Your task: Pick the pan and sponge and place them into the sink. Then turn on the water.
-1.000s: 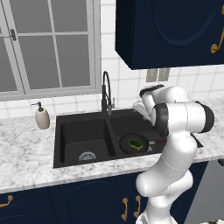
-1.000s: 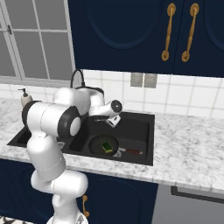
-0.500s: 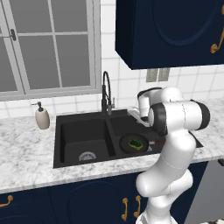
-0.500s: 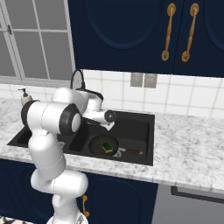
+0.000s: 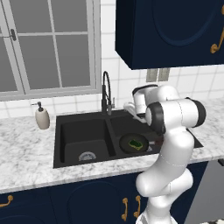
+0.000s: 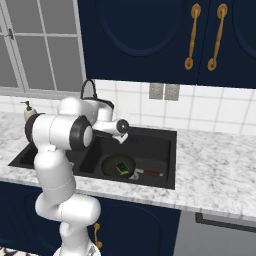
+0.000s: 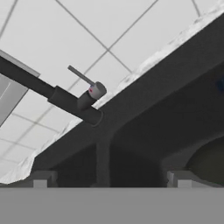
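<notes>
- Gripper [image 7: 111,180]: fingertips set wide apart, nothing between them; it hangs above the right basin of the sink [image 5: 87,120], aimed at the faucet [image 7: 65,101].
- Faucet lever [image 7: 82,75] is a thin grey stick off the base, not touched by the fingers.
- Pan [image 5: 127,148] lies flat in the right basin, handle [image 6: 151,173] pointing away from the divider.
- Sponge [image 5: 137,142] sits inside the pan, dark green up.
- Left basin: round silver drain [image 5: 87,155].
- Soap bottle [image 5: 42,117] stands on the counter [image 5: 26,148] left of the sink.
</notes>
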